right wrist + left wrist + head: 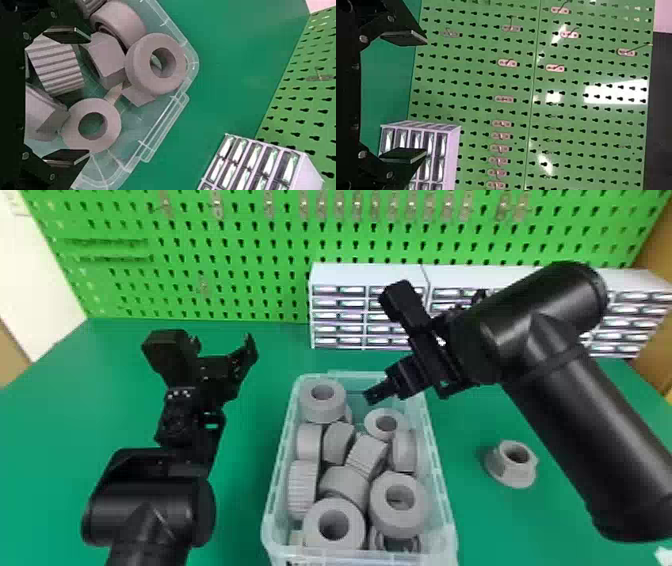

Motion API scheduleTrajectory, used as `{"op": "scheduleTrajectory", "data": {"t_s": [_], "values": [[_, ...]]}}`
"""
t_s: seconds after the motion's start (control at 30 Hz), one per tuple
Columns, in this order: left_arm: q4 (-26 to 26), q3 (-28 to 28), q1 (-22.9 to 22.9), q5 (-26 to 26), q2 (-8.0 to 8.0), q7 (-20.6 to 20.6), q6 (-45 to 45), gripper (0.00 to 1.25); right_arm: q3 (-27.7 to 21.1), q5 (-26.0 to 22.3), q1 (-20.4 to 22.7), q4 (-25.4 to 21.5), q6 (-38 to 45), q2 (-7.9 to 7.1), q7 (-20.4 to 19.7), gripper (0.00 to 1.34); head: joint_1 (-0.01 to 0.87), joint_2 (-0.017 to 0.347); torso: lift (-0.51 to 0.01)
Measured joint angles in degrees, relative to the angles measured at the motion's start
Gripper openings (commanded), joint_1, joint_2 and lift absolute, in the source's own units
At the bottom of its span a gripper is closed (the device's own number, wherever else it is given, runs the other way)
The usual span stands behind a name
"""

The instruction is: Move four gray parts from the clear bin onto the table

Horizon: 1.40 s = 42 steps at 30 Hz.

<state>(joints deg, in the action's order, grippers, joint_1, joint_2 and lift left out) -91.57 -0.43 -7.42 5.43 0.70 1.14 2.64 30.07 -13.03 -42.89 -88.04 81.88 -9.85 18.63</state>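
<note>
Counted: one clear bin (445, 520) below the right hand (372, 396), at least eleven gray parts (325, 413) inside; one loose gray part (501, 468) rightward; at least two drawer cabinets (370, 275) beyond.

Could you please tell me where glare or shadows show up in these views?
Left wrist view: bright white glare patches on the green pegboard; right wrist view: pale highlights on the drawer fronts; head view: a soft sheen on the black right arm, and a faint shadow on the table beside the gray part.
</note>
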Motion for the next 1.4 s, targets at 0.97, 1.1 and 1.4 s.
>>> {"op": "scheduleTrajectory", "data": {"t_s": [0.97,1.1,1.4], "values": [[-0.1,-0.15,-0.11,-0.04,0.27,0.0,0.0,0.97,0.83,-0.04,-0.27,7.61,-2.0,0.34,0.0,1.06,0.693,0.072,-0.052],[-0.1,-0.36,-0.26,0.01,0.33,0.0,0.0,0.97,0.74,-0.22,-0.34,8.55,-3.2,0.46,0.0,1.06,0.693,0.072,-0.052],[-0.06,-0.58,-0.37,0.19,0.35,0.07,0.0,0.97,0.95,-0.93,-0.69,10.26,-4.05,0.75,0.0,1.06,0.693,0.072,-0.052]]}}
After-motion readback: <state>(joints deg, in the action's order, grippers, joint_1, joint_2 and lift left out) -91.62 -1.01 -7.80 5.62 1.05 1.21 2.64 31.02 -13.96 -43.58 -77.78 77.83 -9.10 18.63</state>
